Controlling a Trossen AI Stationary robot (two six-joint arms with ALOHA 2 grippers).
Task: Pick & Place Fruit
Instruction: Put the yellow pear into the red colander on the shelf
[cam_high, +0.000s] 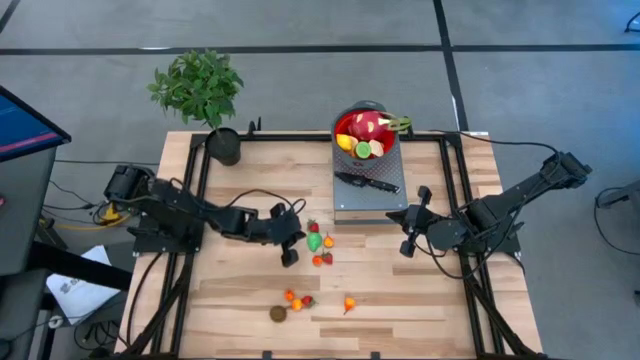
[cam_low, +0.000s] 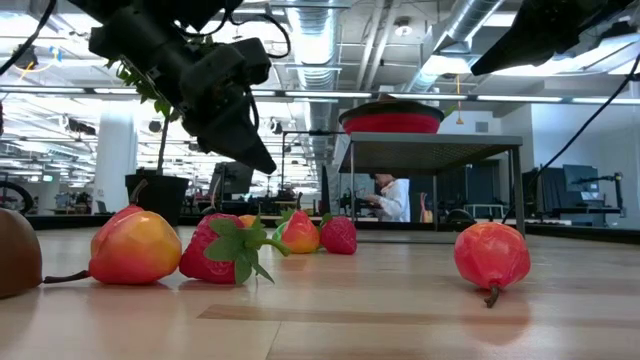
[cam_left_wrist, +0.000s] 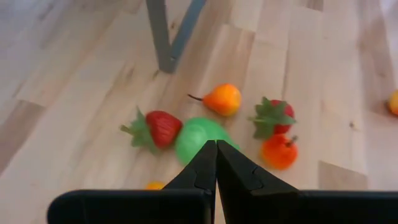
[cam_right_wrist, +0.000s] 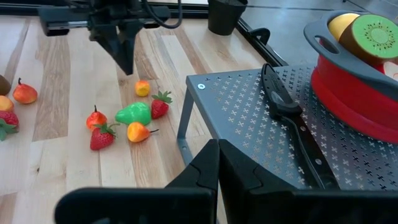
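Toy fruits (cam_high: 318, 243) scatter a pale wood-plank table (cam_high: 240, 300) in an open workshop, the left gripper (cam_high: 290, 258) and right gripper (cam_high: 406, 249) both closed, empty.

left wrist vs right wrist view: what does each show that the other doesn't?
Only the left wrist view: the shut left gripper seen close up, its tips over the green fruit.
Only the right wrist view: knife on the grey stand, red bowl, shut right gripper.
Both: the green fruit, strawberries, orange fruits on the table.
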